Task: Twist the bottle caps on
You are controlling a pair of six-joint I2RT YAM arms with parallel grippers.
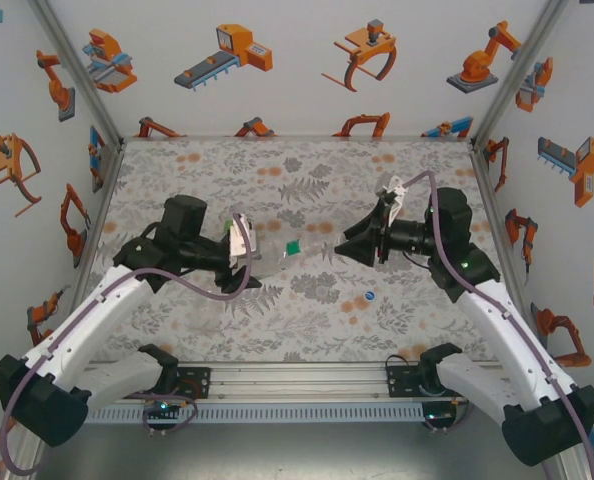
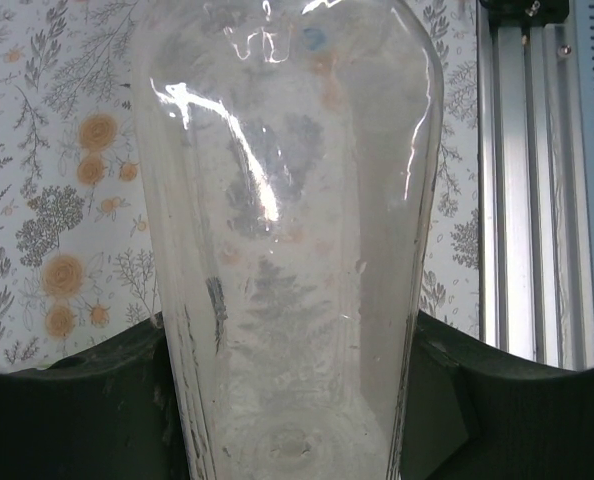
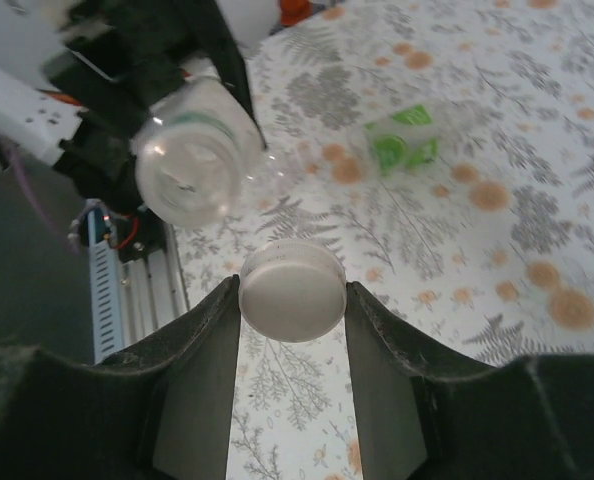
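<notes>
My left gripper (image 2: 287,345) is shut on the plain clear bottle (image 2: 287,200), its fingers (image 2: 77,410) pressing on both sides of the body. From above, the left gripper (image 1: 241,248) holds this bottle (image 1: 267,262) roughly level over the table, its mouth towards the right arm. The right gripper (image 3: 292,300) is shut on the white cap (image 3: 292,292), held by its rim. That cap faces the bottle's open mouth (image 3: 189,168), a short gap apart. From above, the right gripper (image 1: 350,247) sits right of centre. A green-labelled bottle (image 3: 402,140) lies on its side on the table. A blue cap (image 1: 369,295) rests on the table.
The floral table cover (image 1: 297,170) runs to the back wall. An aluminium rail (image 1: 297,385) lines the near edge, close beside the held bottle in the left wrist view (image 2: 537,180). Printed walls close in both sides.
</notes>
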